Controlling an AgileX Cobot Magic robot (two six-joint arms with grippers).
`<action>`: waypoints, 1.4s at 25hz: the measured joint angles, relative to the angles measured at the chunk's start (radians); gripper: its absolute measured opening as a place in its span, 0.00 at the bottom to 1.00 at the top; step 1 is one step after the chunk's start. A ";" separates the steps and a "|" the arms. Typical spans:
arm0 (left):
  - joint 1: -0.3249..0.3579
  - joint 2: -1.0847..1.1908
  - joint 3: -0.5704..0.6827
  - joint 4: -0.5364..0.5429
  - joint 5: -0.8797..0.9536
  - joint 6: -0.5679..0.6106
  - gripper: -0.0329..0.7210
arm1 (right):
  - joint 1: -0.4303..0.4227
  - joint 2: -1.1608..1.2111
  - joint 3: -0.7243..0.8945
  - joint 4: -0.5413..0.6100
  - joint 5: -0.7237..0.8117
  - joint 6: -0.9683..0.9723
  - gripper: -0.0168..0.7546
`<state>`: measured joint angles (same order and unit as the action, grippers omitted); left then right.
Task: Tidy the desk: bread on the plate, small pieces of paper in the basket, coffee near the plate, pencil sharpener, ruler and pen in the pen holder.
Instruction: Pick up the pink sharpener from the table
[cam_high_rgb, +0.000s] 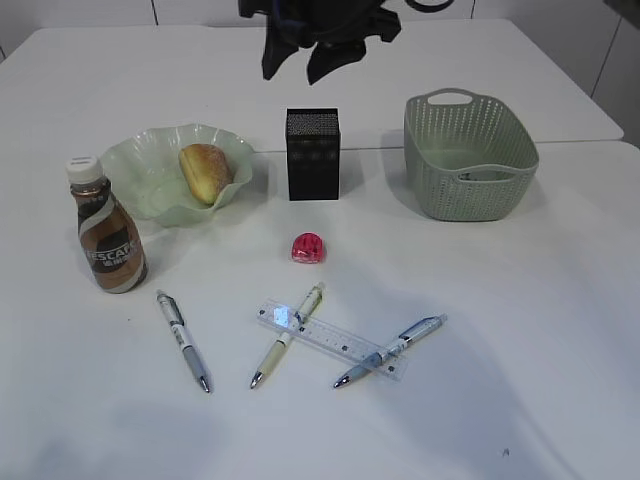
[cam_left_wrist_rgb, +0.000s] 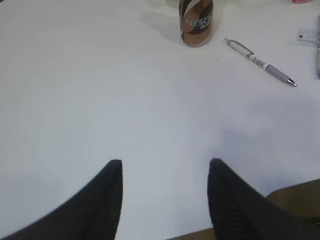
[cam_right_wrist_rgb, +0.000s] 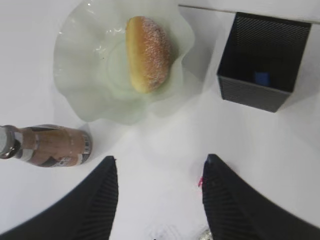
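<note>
The bread (cam_high_rgb: 205, 172) lies in the green plate (cam_high_rgb: 140, 165), and the coffee (cam_high_rgb: 108, 240) stands just left of it. The black pen holder (cam_high_rgb: 313, 155) stands mid-desk with the red pencil sharpener (cam_high_rgb: 309, 247) in front. The clear ruler (cam_high_rgb: 335, 340) lies across two pens (cam_high_rgb: 287, 335) (cam_high_rgb: 390, 350); a third pen (cam_high_rgb: 184, 340) lies to the left. My left gripper (cam_left_wrist_rgb: 165, 162) is open over bare desk, short of the coffee (cam_left_wrist_rgb: 196, 22). My right gripper (cam_right_wrist_rgb: 160, 159) is open above the desk, to the right of the plate (cam_right_wrist_rgb: 80, 75) and bread (cam_right_wrist_rgb: 148, 52). Small pieces of paper are not clearly visible.
The sage-green basket (cam_high_rgb: 468, 155) stands at the back right. A small blue object lies at the bottom of the pen holder (cam_right_wrist_rgb: 263, 60). A dark part of the robot (cam_high_rgb: 320, 30) hangs at the top centre. A table seam runs behind the plate.
</note>
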<state>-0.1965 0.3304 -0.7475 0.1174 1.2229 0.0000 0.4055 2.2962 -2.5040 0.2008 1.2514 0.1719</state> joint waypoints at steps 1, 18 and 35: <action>0.000 0.000 0.000 0.000 0.005 -0.006 0.55 | 0.016 0.000 0.000 -0.009 0.002 0.010 0.58; 0.000 0.000 0.000 0.000 0.040 -0.028 0.55 | 0.106 -0.038 0.000 -0.178 0.006 -0.029 0.58; 0.000 0.046 0.002 0.000 -0.014 -0.055 0.55 | 0.106 -0.460 0.562 -0.521 0.010 0.156 0.55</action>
<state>-0.1965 0.3760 -0.7455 0.1174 1.2092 -0.0547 0.5115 1.8367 -1.9421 -0.3199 1.2612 0.3283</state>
